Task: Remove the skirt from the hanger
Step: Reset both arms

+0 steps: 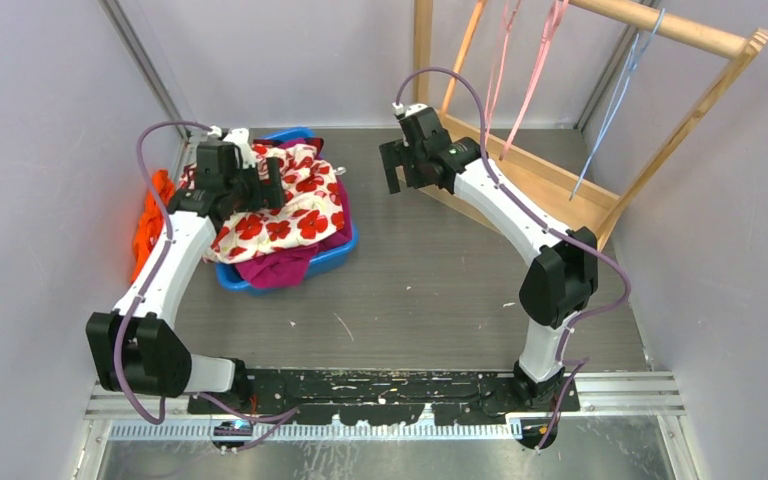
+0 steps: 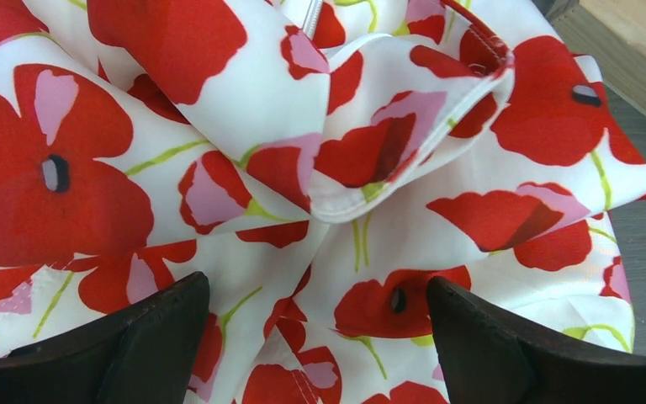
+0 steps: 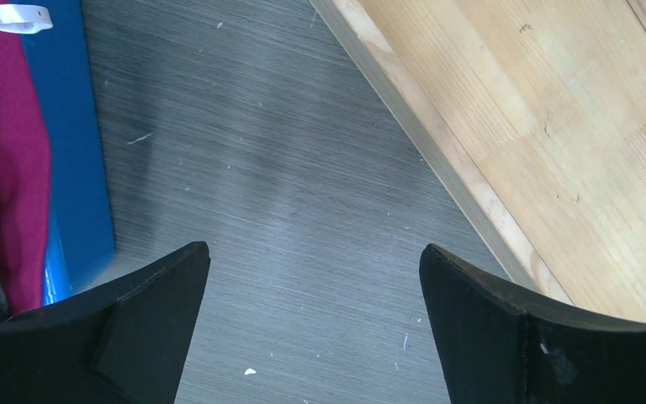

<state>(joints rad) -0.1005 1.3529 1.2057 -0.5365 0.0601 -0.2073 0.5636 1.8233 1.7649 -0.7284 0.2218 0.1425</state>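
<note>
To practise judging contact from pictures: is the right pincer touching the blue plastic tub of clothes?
Apart. The top view shows a stretch of bare grey floor between the open right pincer and the blue plastic tub.

Reads as a robotics lab test cell, not a home. Boxed in by plain pale partition walls around a grey table. Bolted along the near edge: aluminium rails and a black mounting plate carrying the left arm and right arm. Staged with props only: wooden rack at the far right corner, blue plastic basket at the far left.
</note>
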